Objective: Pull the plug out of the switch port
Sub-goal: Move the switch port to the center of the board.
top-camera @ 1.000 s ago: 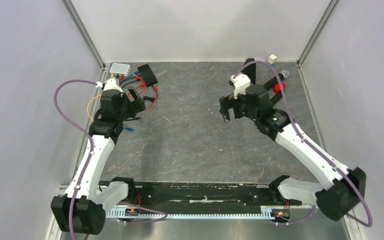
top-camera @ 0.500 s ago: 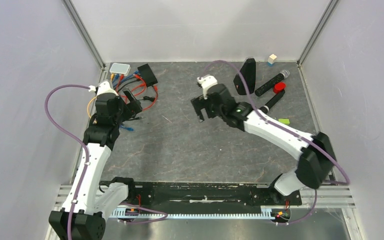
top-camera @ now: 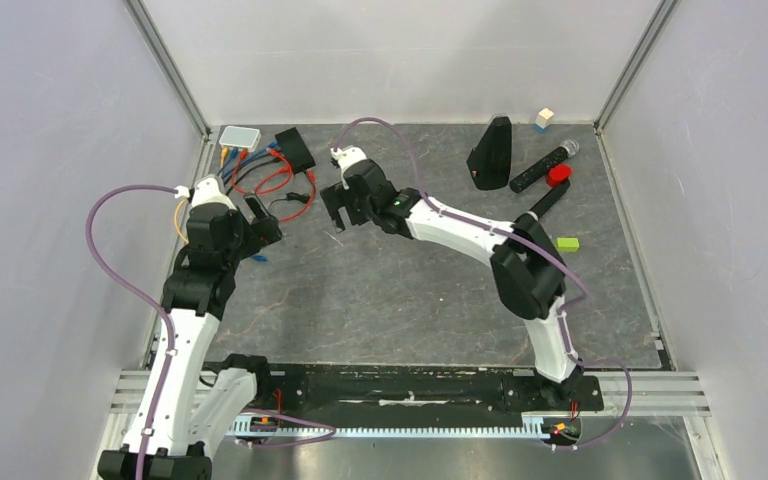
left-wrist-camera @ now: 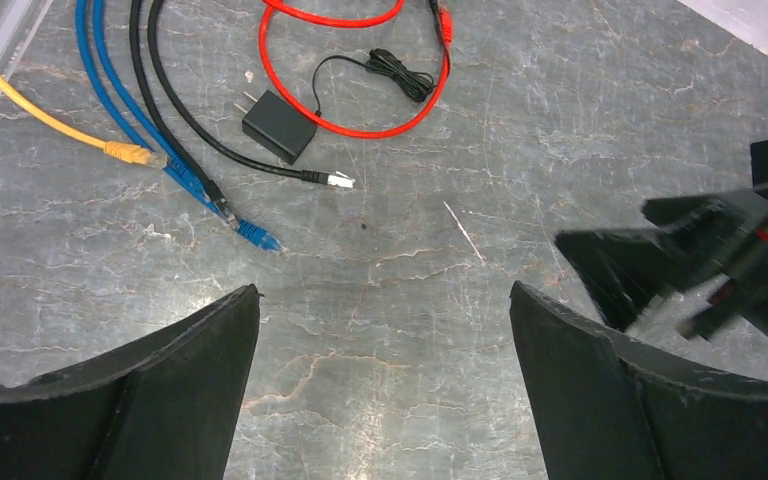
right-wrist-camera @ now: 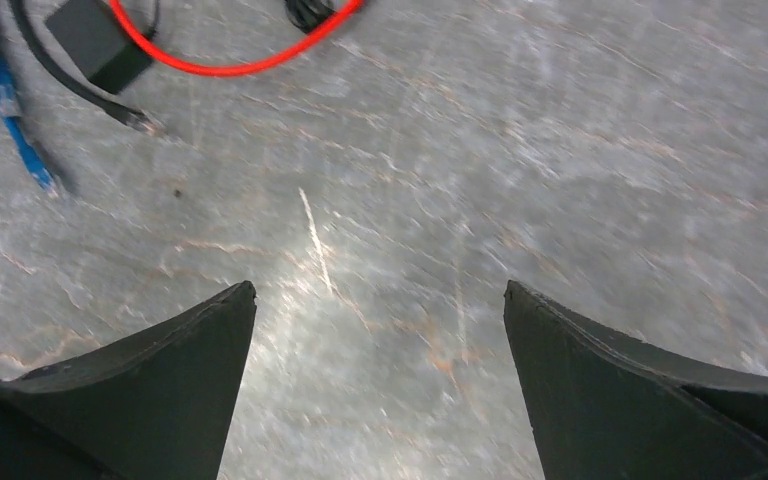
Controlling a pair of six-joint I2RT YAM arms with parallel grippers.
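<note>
Hovering, left hand and right hand both spread, empty; plug seated in black switch far-left (amid tangled cables); could pinch a loose cable instead, or drag the switch.

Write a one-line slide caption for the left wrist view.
Open jaws hang above the grey table, with a blue cable, a yellow cable, a red cable and a black adapter lying ahead.

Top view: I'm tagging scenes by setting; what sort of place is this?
Probably a lab robot cell: blank walls box in a table, with a left arm and right arm bolted at its edge.
</note>
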